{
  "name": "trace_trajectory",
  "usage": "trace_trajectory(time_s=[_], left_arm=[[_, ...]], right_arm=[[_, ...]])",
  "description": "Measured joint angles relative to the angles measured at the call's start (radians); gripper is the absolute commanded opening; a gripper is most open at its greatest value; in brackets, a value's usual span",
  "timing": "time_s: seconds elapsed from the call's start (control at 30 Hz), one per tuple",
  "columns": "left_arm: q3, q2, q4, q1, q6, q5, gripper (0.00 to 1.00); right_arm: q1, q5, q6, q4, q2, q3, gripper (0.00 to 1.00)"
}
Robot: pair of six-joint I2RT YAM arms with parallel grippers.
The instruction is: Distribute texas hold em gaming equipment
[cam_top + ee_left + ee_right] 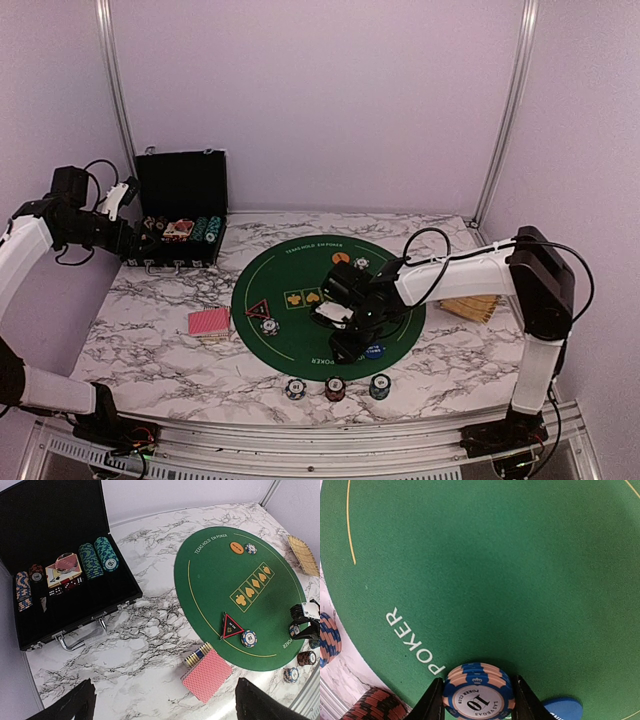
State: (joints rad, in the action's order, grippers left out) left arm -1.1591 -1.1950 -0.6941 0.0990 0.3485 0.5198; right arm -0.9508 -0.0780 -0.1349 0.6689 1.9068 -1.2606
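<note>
My right gripper (478, 700) is shut on a short stack of blue-and-pink "10" poker chips (478, 695), low over the green mat (495, 570) by its "POKER" lettering. A blue button disc (563, 709) lies just right of it. From above, that gripper (345, 335) sits at the mat's near edge. My left gripper (165, 710) hangs open and holds nothing, high at the table's left by the black case (180, 215). A red-backed card deck (207, 675) lies below it. The red-rimmed triangle (231, 626) and one chip (248, 638) sit on the mat's left side.
Three chip stacks (335, 388) line the table's front edge below the mat. An orange disc (237, 547) and a chip (250, 548) lie at the mat's far side. The open case holds more chips and cards. A tan slatted wooden piece (470, 306) lies right of the mat.
</note>
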Motion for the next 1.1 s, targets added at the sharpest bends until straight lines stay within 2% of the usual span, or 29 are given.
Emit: trace_trajectory(time_s=[0.23,0.4,0.5,1.03,1.1], left_arm=[[-0.003,0.000,-0.001,0.000,0.000,0.000,0.99],[-0.003,0.000,-0.006,0.000,0.000,0.000,0.99],[-0.003,0.000,-0.008,0.000,0.000,0.000,0.99],[-0.003,0.000,-0.010,0.000,0.000,0.000,0.99],[-0.003,0.000,-0.010,0.000,0.000,0.000,0.99]], right_arm=[[0.004,0.007,-0.005,-0.014,-0.016,0.024,0.17],[0.005,0.008,-0.007,-0.019,-0.019,0.029,0.42],[0.005,0.011,-0.011,-0.019,-0.019,0.029,0.48],[0.007,0.051,-0.019,0.037,-0.029,-0.013,0.51],[0.005,0.064,-0.021,0.052,-0.041,-0.032,0.54]])
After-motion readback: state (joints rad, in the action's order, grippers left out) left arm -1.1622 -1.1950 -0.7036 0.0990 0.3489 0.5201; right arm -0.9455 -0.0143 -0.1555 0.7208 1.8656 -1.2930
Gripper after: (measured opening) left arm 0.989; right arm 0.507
